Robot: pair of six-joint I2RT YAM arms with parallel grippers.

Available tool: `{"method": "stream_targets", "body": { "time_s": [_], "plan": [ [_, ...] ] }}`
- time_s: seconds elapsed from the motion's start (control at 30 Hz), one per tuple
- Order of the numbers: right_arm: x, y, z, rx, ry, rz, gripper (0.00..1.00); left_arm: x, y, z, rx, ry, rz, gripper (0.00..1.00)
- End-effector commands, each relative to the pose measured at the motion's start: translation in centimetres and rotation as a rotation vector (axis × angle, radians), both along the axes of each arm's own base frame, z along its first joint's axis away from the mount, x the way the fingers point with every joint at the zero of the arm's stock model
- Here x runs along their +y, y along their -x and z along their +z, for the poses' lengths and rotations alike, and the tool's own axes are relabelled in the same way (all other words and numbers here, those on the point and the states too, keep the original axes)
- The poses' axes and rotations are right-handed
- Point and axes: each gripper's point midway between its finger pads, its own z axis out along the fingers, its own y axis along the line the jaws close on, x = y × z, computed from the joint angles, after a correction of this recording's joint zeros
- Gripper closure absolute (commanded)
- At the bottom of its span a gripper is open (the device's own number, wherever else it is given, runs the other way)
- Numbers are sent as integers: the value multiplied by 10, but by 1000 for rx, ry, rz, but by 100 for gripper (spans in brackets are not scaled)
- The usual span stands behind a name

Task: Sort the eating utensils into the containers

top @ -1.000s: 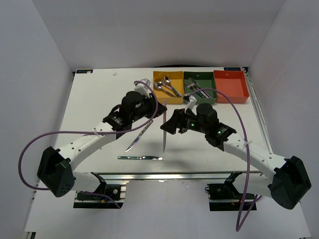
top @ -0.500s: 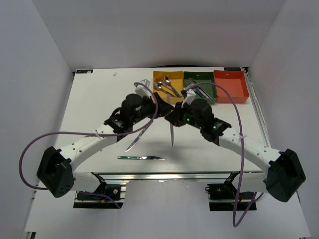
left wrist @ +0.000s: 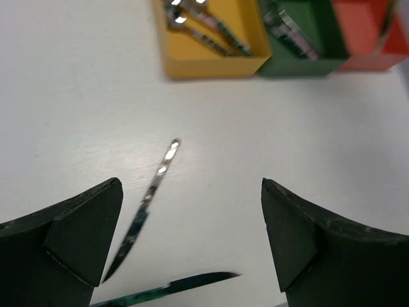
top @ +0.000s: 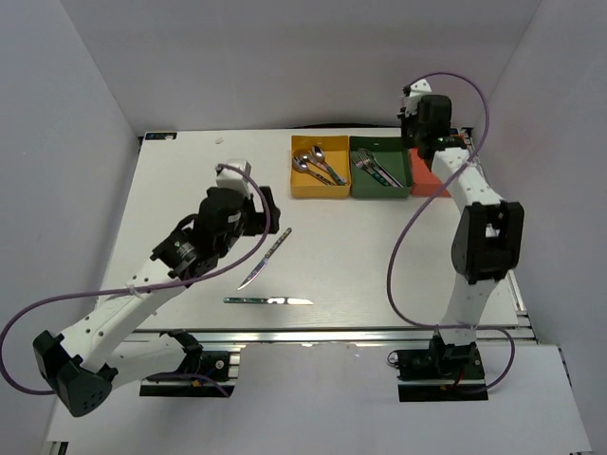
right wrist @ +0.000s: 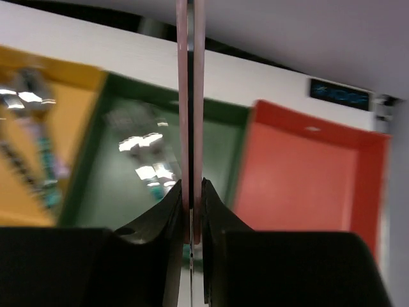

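Note:
My right gripper (right wrist: 190,185) is shut on a pink-handled knife (right wrist: 190,96) that stands edge-on between its fingers. It hangs high at the back right (top: 424,144), over the border of the green bin (right wrist: 220,153) and the red bin (right wrist: 307,179). My left gripper (left wrist: 188,214) stands wide open and empty above the table (top: 248,204). Below it lie two knives: a slanted one (left wrist: 150,198) (top: 264,259) and a teal-handled one (left wrist: 179,284) (top: 268,300). The yellow bin (top: 320,192) holds spoons (top: 313,163). Forks (top: 375,169) lie in the green bin (top: 379,191).
The three bins stand in a row along the table's back edge, the red one (top: 448,178) partly hidden by my right arm (top: 479,227). Purple cables loop beside both arms. White walls close in the table on three sides.
The left gripper let go of the knife, opened wide and drew back to the left. The right gripper shut on the knife and carried it to the back right, over the bins.

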Motion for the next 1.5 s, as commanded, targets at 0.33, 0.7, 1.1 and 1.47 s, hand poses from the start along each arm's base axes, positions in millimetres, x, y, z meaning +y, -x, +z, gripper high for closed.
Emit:
{"method": "stream_targets", "body": {
  "time_s": [0.33, 0.7, 1.1, 1.47],
  "plan": [
    [-107, -133, -48, -42, 484, -48, 100, 47, 39, -115, 165, -263, -6, 2],
    [-160, -111, -64, 5, 452, -89, 84, 51, 39, -113, 164, -263, 17, 2],
    [-141, -90, 63, -162, 246, -157, 11, 45, 22, -100, 158, -197, 113, 2],
    [-33, 58, 108, -161, -289, -9, 11, 2, -47, -141, 294, -241, 92, 2]
  ]
}}
